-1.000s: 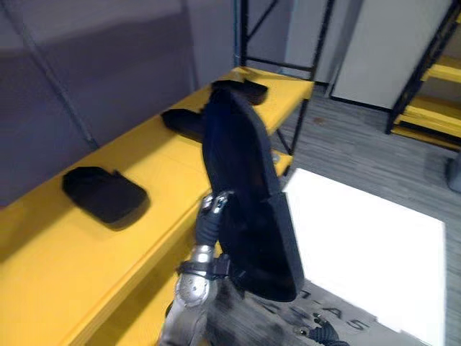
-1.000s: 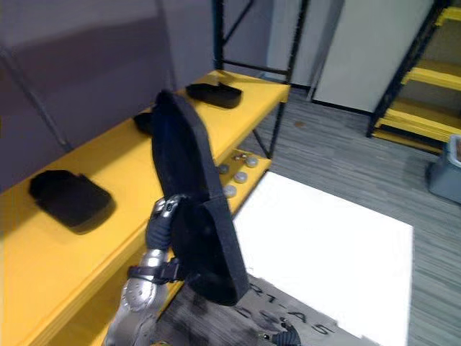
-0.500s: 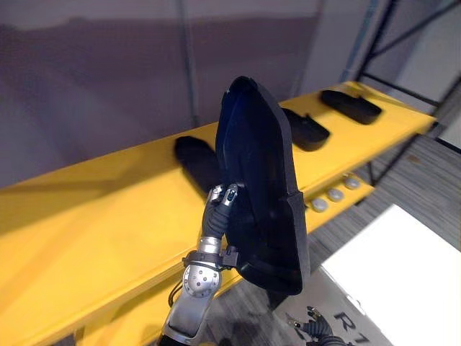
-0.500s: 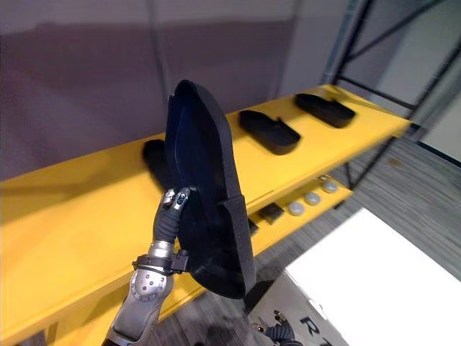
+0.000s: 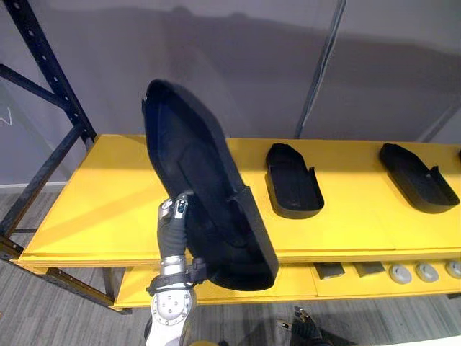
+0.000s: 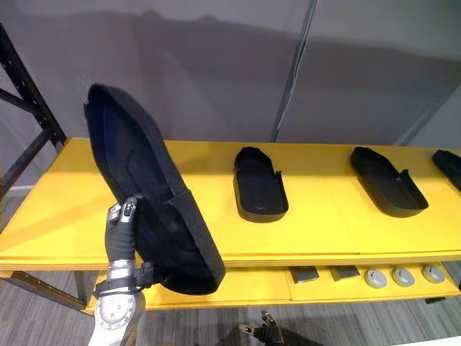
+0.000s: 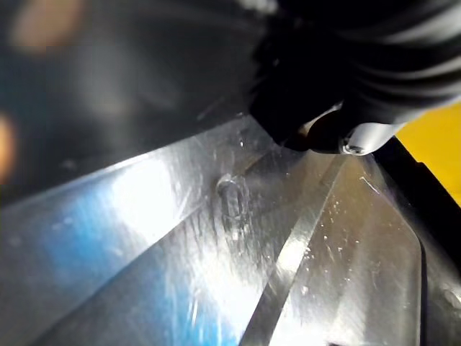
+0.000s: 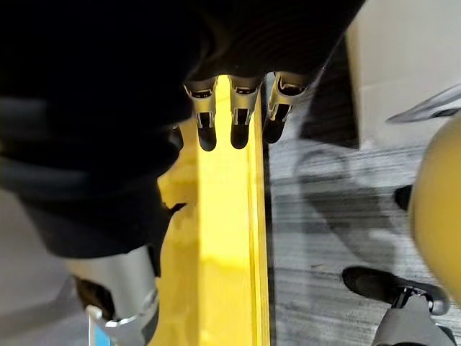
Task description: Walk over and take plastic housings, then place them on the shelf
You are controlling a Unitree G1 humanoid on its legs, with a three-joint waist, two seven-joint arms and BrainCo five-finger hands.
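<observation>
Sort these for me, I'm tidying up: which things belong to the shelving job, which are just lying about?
Job: held housing in left hand; shelf; housings laid on it.
Lying about: grey discs and small dark blocks on the lower level.

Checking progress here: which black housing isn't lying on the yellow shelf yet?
The big housing at left, held upright by the left robot hand; the others lie flat on the shelf.

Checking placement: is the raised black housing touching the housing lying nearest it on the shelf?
Apart. The right eye view shows yellow shelf between the raised housing, in the left hand, and that lying housing.
</observation>
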